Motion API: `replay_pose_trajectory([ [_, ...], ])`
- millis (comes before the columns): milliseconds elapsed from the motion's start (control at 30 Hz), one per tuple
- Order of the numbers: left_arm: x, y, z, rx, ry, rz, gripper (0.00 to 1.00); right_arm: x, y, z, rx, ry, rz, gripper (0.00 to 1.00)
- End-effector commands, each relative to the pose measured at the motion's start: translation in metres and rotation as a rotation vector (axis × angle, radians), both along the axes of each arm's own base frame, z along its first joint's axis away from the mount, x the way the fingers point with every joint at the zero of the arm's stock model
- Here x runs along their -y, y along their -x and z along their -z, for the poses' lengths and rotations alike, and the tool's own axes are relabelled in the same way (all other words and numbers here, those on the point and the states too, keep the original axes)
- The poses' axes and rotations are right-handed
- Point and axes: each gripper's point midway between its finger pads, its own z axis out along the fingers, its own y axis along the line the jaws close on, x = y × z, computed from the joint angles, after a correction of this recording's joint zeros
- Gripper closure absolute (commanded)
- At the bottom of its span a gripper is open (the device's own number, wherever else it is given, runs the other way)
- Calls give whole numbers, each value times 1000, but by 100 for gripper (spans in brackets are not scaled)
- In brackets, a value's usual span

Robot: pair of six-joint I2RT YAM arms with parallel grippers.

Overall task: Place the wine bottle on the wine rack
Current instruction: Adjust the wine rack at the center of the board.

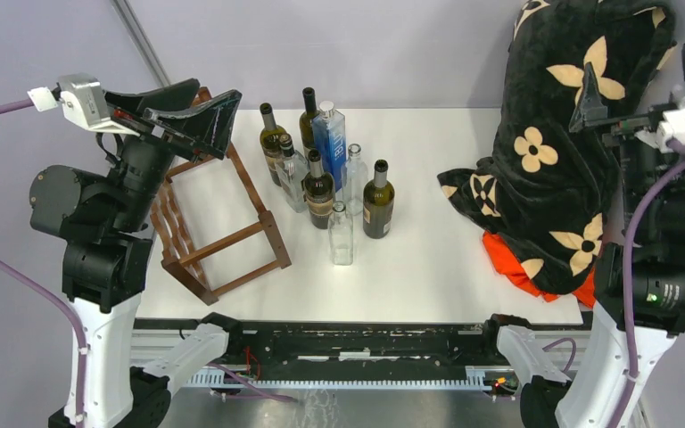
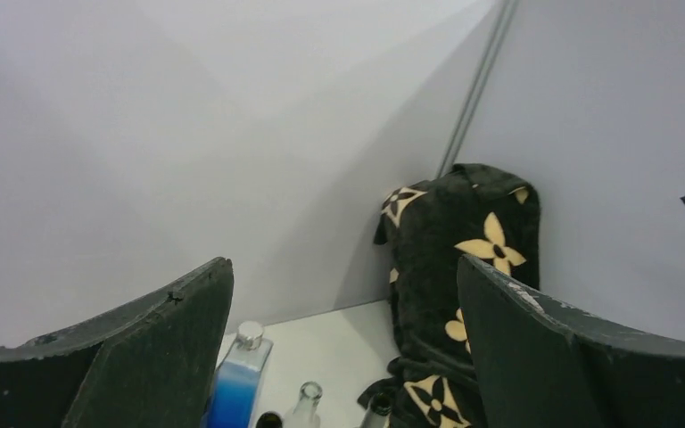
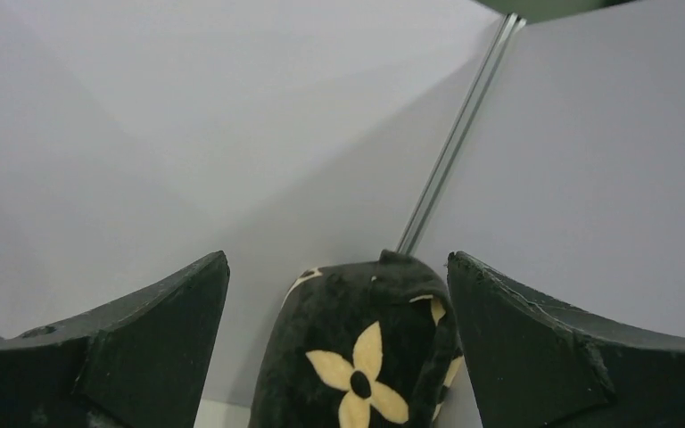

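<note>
The dark reddish-brown wine rack (image 1: 232, 241) lies tilted on the left of the white table (image 1: 446, 259), with no bottle on it. Several bottles stand in a cluster at the middle. The dark wine bottles are one at the front right (image 1: 378, 201), one with a tan label (image 1: 318, 190) and two behind (image 1: 272, 143). My left gripper (image 1: 217, 89) is open and empty, raised above the rack's far end; it also shows in the left wrist view (image 2: 343, 263). My right gripper (image 1: 642, 80) is open and empty, high at the right beside the blanket, and shows in its own wrist view (image 3: 337, 259).
A blue-filled square bottle (image 1: 330, 134) and clear glass bottles (image 1: 341, 234) stand among the wine bottles; the blue one shows in the left wrist view (image 2: 236, 379). A black blanket with cream flowers (image 1: 553, 134) is heaped at the right over an orange cloth (image 1: 510, 259).
</note>
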Motion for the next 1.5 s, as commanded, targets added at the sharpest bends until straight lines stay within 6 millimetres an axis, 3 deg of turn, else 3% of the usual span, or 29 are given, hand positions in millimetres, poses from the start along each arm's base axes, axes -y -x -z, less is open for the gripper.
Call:
replay_pose_trajectory([
  [0,-20,-9,25,-104,30,-92,0,9,-37,30,-134,-61,8,2],
  [167,-42,-14,58,-204,45,-187,0,8,-68,64,-247,-70,-19,2],
  [633,-77,-8,127,-397,112,-343,1,-54,-116,201,-580,126,-388,2],
  [867,-93,-25,162,-513,100,-441,3,-71,-119,246,-640,188,-502,2],
  [1200,-94,-52,204,-651,116,-460,3,-107,-109,301,-669,280,-771,2],
  [1467,-96,-66,240,-760,148,-485,4,-125,-115,336,-693,317,-866,2],
])
